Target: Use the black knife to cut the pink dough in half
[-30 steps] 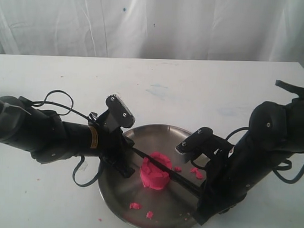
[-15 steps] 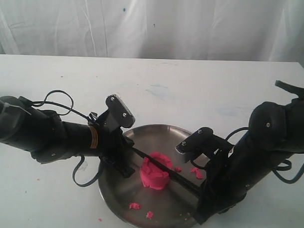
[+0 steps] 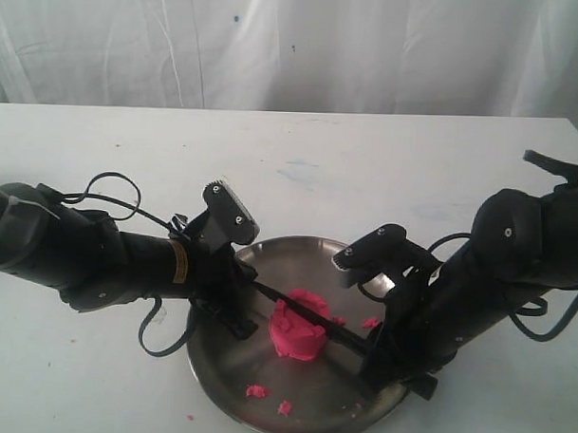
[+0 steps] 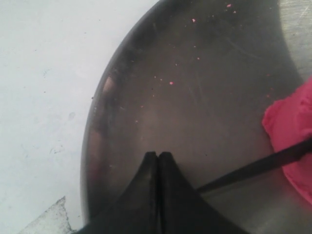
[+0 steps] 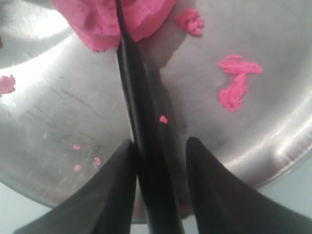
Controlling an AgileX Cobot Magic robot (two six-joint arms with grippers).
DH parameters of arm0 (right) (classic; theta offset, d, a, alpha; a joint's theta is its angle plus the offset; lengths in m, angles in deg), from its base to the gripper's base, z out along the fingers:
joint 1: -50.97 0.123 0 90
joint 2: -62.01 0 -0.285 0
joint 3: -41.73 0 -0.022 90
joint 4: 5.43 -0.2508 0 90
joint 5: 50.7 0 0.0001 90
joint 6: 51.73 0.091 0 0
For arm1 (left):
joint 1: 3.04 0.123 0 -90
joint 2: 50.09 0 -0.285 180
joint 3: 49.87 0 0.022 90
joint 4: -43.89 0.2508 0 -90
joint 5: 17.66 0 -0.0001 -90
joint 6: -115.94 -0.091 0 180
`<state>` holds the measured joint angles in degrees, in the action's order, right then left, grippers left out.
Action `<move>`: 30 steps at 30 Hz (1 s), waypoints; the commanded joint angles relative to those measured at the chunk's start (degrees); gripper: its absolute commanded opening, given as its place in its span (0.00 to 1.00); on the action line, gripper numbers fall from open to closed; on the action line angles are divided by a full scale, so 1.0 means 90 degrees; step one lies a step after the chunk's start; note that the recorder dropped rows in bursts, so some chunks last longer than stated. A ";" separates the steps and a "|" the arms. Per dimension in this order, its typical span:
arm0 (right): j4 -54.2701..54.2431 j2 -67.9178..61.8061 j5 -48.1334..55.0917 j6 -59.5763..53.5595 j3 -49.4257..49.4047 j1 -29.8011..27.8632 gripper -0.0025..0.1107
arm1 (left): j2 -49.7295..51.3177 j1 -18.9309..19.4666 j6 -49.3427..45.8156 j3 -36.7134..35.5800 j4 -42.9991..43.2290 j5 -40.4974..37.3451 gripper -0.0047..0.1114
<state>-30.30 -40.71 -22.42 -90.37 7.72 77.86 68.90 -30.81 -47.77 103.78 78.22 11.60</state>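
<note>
The pink dough [image 3: 294, 336] stands as one lump in the middle of a round metal plate [image 3: 332, 410]. The black knife [image 3: 312, 318] lies across its top, blade pointing to the left gripper. My right gripper [image 3: 371, 356] is part open around the knife's handle; the right wrist view shows the knife [image 5: 134, 87] running from between the gripper's [image 5: 161, 142] fingers into the dough [image 5: 97, 24]. My left gripper [image 3: 230, 315] is shut and empty over the plate's left inner wall [image 4: 170, 97]. In the left wrist view the gripper [image 4: 158, 154] hides the knife tip [image 4: 258, 167] and is apart from the dough [image 4: 292, 131].
Small pink crumbs lie on the plate near its front [image 3: 255, 391] and right of the dough [image 3: 371, 322], also as flat bits [image 5: 236, 83] beside the knife. The plate sits on a white table [image 3: 348, 171] with a white curtain behind it.
The right arm has shifted left and inward toward the dough, carrying the knife handle with it. The left arm and the dough have hardly moved.
</note>
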 commanded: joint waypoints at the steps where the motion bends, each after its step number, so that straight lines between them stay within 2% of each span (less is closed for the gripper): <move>1: -0.0018 0.0001 -0.0190 0.0036 0.0110 -0.0005 0.31 | 0.0043 -0.0036 0.0059 -0.0082 0.0135 -0.0260 0.04; 9: -0.0018 0.0001 -0.0053 0.0036 0.0145 -0.0005 0.28 | 0.0043 -0.0036 0.0059 -0.0082 0.0135 -0.0260 0.04; 14: -0.0018 0.0001 -0.0014 0.0036 0.0145 -0.0005 0.02 | 0.0043 -0.0036 0.0059 -0.0082 0.0135 -0.0260 0.04; 25: -0.0033 0.0001 -0.0025 0.0036 0.0145 -0.0005 0.02 | 0.0043 -0.0036 0.0032 -0.0082 0.0135 -0.0216 0.04; 30: -0.0080 0.0001 -0.0025 0.0036 0.0145 -0.0005 0.02 | -0.0768 -0.0036 -0.0252 -0.0082 0.0147 0.0113 0.04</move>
<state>-30.53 -40.80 -21.41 -90.41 8.74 77.86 65.25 -30.81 -49.47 103.34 78.87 11.58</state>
